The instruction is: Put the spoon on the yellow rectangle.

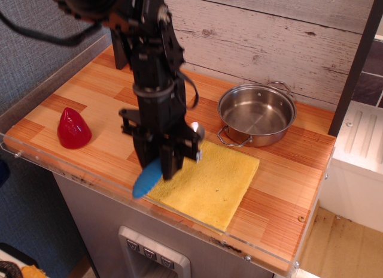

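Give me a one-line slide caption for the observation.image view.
Gripper carries the blue-handled spoon over the yellow pad's left edge, steel pot behind.

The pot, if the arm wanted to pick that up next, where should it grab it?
Probably one of the two wire loop handles on the pot, coming from above. The near-left handle faces the pad and sticks out clear of the round wall; the far one sits close to the back wall. The rim is another option, pinched from the top.
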Robot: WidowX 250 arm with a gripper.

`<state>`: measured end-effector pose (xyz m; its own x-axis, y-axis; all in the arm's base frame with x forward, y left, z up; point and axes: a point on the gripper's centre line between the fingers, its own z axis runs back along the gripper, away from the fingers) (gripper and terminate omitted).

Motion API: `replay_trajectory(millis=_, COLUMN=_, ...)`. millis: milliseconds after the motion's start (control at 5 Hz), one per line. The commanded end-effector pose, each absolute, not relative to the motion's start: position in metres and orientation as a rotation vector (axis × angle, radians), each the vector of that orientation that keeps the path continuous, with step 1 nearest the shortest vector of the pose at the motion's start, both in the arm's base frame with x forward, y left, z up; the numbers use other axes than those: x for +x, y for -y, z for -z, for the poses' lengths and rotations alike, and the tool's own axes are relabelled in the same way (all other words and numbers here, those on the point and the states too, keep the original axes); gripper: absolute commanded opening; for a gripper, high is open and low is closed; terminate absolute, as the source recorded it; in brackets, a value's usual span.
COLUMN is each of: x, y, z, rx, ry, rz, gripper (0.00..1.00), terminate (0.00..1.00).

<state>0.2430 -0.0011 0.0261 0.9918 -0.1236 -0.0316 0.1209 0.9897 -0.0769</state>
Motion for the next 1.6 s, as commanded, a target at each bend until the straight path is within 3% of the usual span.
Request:
replay_trajectory(millis=0, x=0.245, y=0.027, z=-0.035, rx=-0.061, ry=0.062, rz=0.214, gripper=0.00, terminate=0.00)
replay_trajectory(millis=400, x=0.262, y=0.020, z=-0.046, rx=-0.100, ry=0.106, rz=0.117, gripper=0.00, terminate=0.00)
replay_trajectory(millis=600, x=0.265, y=0.018, z=-0.048, rx=-0.096, ry=0.080, rz=0.109, gripper=1.00, terminate=0.00)
replay_trajectory(millis=800, x=0.269, y=0.012, z=-0.055, rx=-0.104, ry=0.087, rz=0.112, gripper=1.00, terminate=0.00)
replay_trajectory(millis=1200, x=0.281, y=-0.044, z=-0.103, rx=-0.072, ry=0.151, rz=0.095, gripper=1.00, terminate=0.00)
replay_trajectory(millis=1400, x=0.291, y=-0.063, z=-0.104, rx=-0.061, ry=0.139, rz=0.154, gripper=1.00, terminate=0.00)
